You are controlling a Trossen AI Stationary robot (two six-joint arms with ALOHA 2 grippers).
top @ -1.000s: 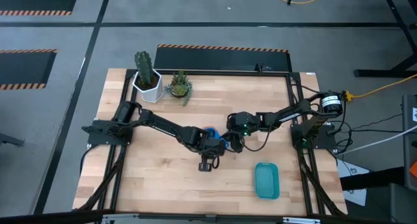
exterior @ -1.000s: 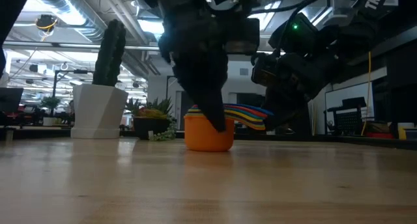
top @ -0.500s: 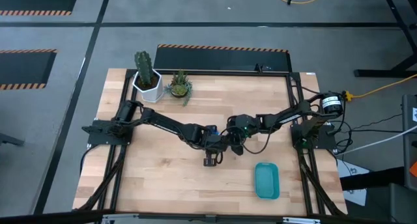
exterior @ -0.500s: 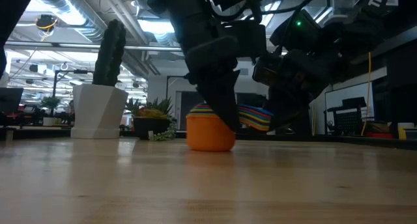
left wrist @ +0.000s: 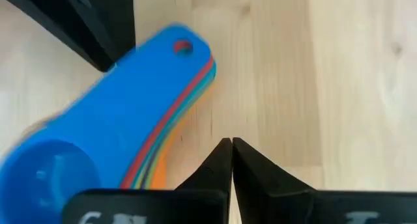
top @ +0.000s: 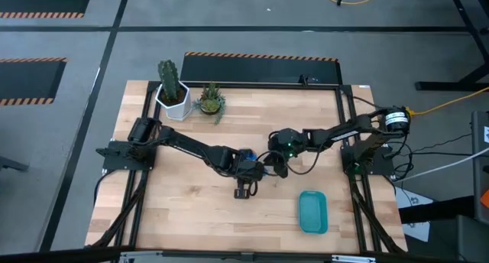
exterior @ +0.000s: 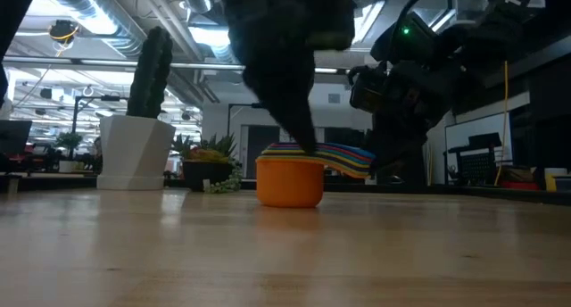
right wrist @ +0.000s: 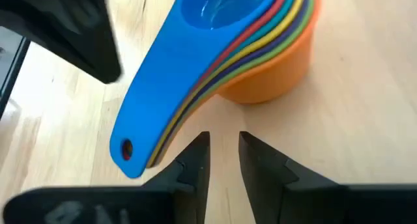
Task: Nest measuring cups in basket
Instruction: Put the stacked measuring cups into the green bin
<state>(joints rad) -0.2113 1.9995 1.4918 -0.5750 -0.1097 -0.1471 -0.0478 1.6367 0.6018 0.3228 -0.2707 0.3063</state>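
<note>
Crowded at mid-table: two dark grippers, left (top: 243, 191) and right (top: 269, 168), flanking the nested stack of coloured plastic measuring cups (top: 246, 157). Bare wood around the teal plastic basket (top: 312, 212), apparently unobstructed

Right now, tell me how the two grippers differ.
The left gripper has its fingers pressed shut; the right gripper keeps a narrow gap. The left comes in over the bowl end of the nested measuring cups, the right by their handles. Both are empty, close to the stack on the table.
</note>
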